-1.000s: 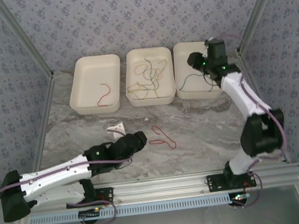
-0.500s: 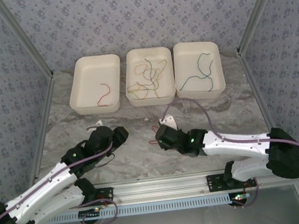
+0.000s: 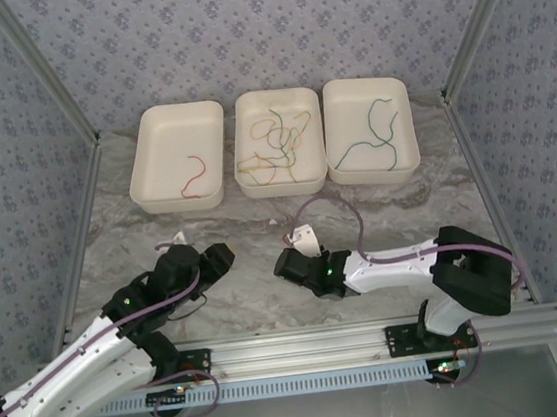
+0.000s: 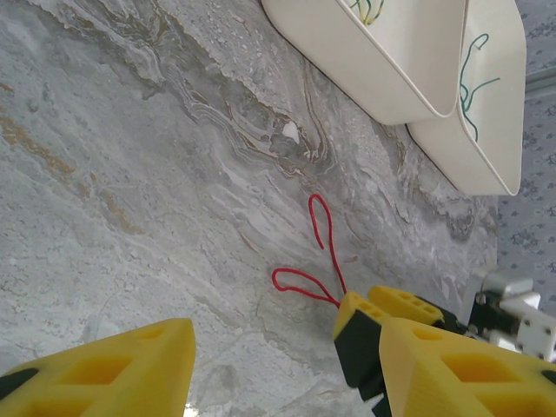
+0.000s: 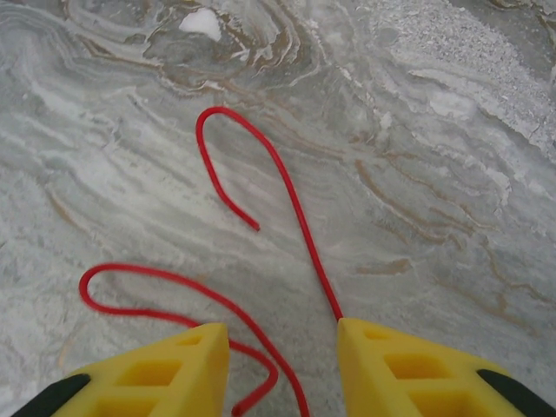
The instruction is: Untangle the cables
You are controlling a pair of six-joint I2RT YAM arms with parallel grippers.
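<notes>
1. Red cable [image 5: 300, 217] lies looped on your counter [image 5: 452, 130], near the trays [image 4: 365, 61].
2. Your right hand [image 5: 280, 337] sits part open, fingers straddling it.
3. Left hand [image 4: 274, 334] is part open too, close by, holding nothing.

Smooth grey-veined marble-look table [image 5: 417, 130]

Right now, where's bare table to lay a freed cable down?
Bare table in front of the left tray, and in front of the right tray. Crowded mid-front: red cable lies between the right fingers, left fingers close by.
</notes>
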